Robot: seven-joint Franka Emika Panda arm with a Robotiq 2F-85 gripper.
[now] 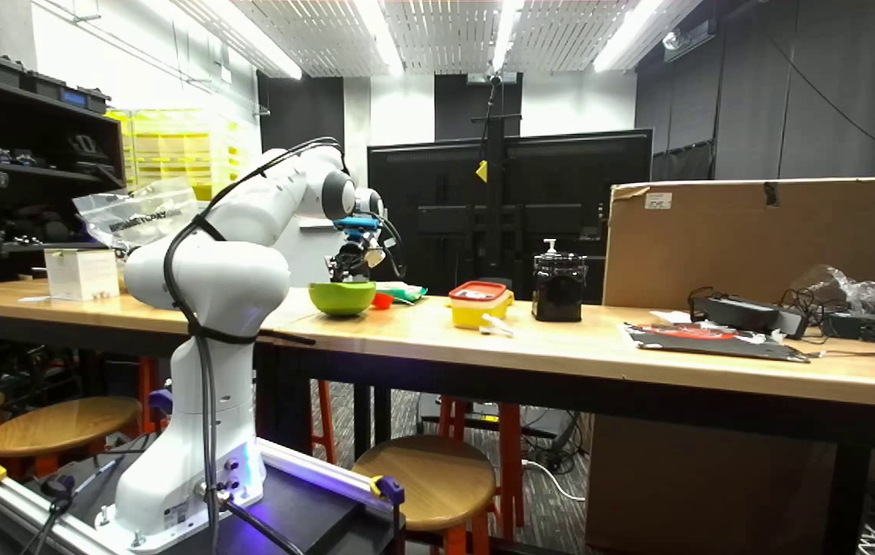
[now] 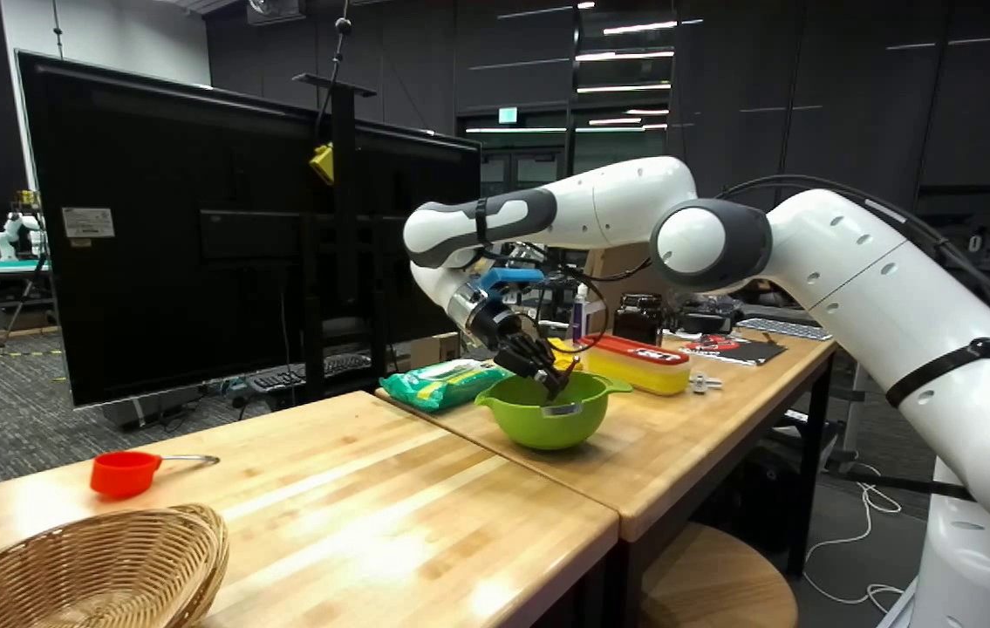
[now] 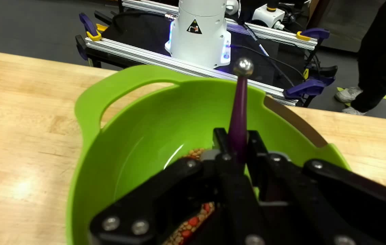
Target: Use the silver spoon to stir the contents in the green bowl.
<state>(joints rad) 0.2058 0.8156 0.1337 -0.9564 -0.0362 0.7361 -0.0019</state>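
Observation:
The green bowl stands on the wooden table in both exterior views [image 1: 342,301] [image 2: 547,423]. In the wrist view the bowl's inner wall [image 3: 165,126] shows below my gripper. It holds small tan and red pieces [image 3: 193,221], partly hidden by the fingers. My gripper [image 3: 237,139] is shut on a purple handle with a silver ball end [image 3: 240,105], seemingly the spoon's. The handle stands up between the fingertips, and its lower end is hidden. In both exterior views the gripper [image 1: 350,271] [image 2: 557,382] points down into the bowl, with its fingertips at or below the rim.
A yellow box with a red lid [image 2: 634,365] and a green packet [image 2: 447,384] lie close to the bowl. A red measuring cup [image 2: 124,474] and a wicker basket [image 2: 93,567] are on the near table. A dark jar [image 1: 559,287] stands farther along.

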